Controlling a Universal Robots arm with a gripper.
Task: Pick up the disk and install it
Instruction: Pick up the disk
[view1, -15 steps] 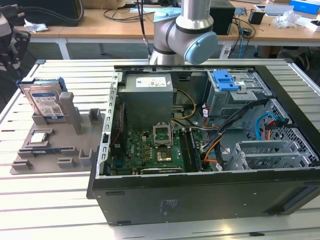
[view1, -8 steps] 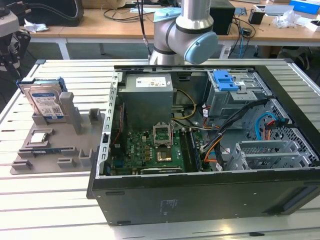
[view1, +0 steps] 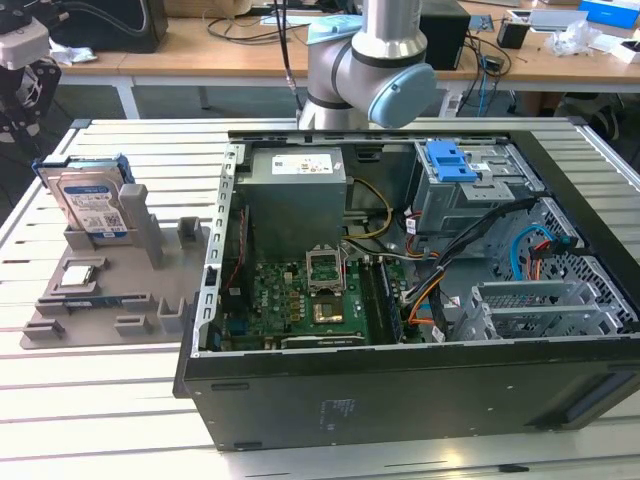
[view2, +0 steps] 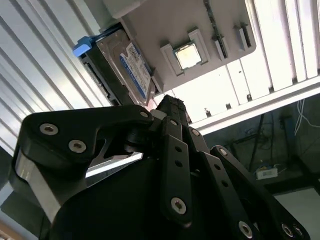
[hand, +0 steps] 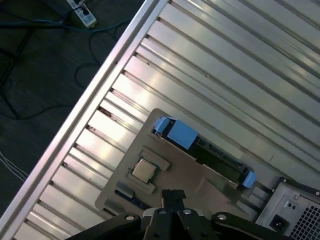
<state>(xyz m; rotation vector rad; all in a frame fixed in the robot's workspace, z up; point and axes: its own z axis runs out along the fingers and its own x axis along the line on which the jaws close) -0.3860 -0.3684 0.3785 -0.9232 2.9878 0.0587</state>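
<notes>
Gripper (hand: 172, 196) closed, empty, above grey holder tray (view1: 100, 300). Disk (hand: 200, 147) stands on edge in tray slot, just past fingertips, untouched, long top edge upward toward claw.

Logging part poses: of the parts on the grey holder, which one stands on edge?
The disk, blue-framed with a white-and-blue label, stands on edge in the grey holder; the small square chip beside it lies flat.
</notes>
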